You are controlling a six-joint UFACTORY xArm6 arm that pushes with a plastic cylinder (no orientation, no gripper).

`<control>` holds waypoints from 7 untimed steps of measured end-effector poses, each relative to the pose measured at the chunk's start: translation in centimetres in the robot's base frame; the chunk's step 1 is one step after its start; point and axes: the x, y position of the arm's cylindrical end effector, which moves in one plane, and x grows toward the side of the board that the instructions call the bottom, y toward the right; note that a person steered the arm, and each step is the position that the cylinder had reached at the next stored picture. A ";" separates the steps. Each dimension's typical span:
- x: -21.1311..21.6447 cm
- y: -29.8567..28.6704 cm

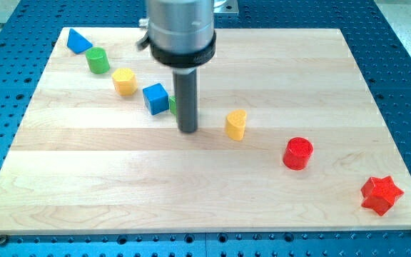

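Pale wood makes up the board [212, 193], which lies on a blue perforated table [405, 71] and carries 8 small blocks strung in a loose diagonal from the view's upper left to its lower right. My tip [188, 130], the lower end of the dark rod beneath a grey cylindrical housing [180, 28], rests on the board near its middle; there is no gripper here, so nothing opens, closes or grips. Just to the view's left of the rod sits a blue cube [155, 98], and between the cube and the rod a small green block [173, 106] peeks out, mostly hidden by the rod, its shape impossible to tell; whether the rod touches it cannot be told either. To the view's right of my tip, near but apart, stands a yellow block [236, 124] with a rounded, heart-like outline. Further right is a red cylinder [298, 153], and near the lower right corner a red star [382, 195]. Toward the upper left lie a yellow hexagonal block [124, 81], a green cylinder [98, 61] and a blue triangular block [78, 41].
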 end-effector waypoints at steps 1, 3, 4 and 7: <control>-2.7 5.3; -10.0 0.6; -5.9 -0.4; -1.9 1.0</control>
